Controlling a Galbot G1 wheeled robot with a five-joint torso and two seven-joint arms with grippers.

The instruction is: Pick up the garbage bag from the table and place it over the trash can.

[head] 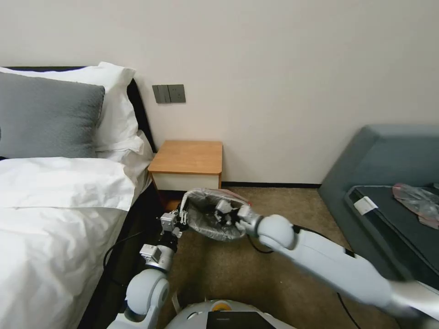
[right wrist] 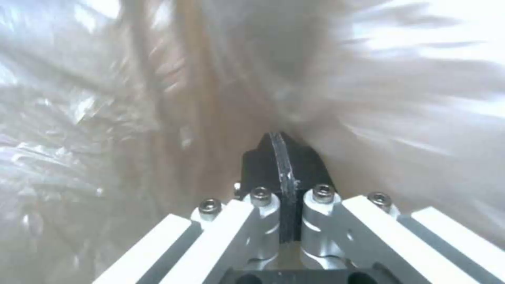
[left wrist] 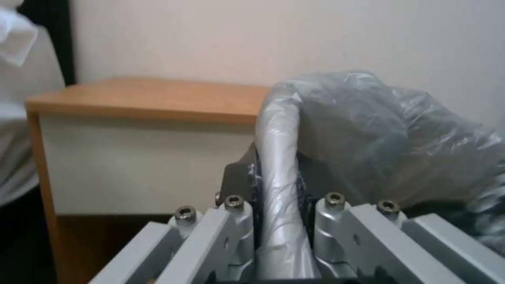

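The garbage bag (head: 215, 227), wrinkly grey with a thin red edge, hangs open over the trash can, whose white rim (head: 184, 204) shows at the left side. All of this sits in front of the table (head: 187, 157). My left gripper (head: 183, 216) is shut on that bag-wrapped rim (left wrist: 277, 157), with the bag (left wrist: 378, 134) bulging beside it. My right gripper (head: 226, 211) reaches into the bag's mouth from the right. In the right wrist view its black pads (right wrist: 260, 165) are shut on each other. The bin's green outside is hidden.
A bed (head: 55, 205) with white linen and a grey pillow stands close on the left. On the right is a grey sofa (head: 379, 155) with another crumpled plastic sheet (head: 416, 198) on it. Brown carpet (head: 274, 201) lies between them. The table's wood top (left wrist: 147, 98) is just behind.
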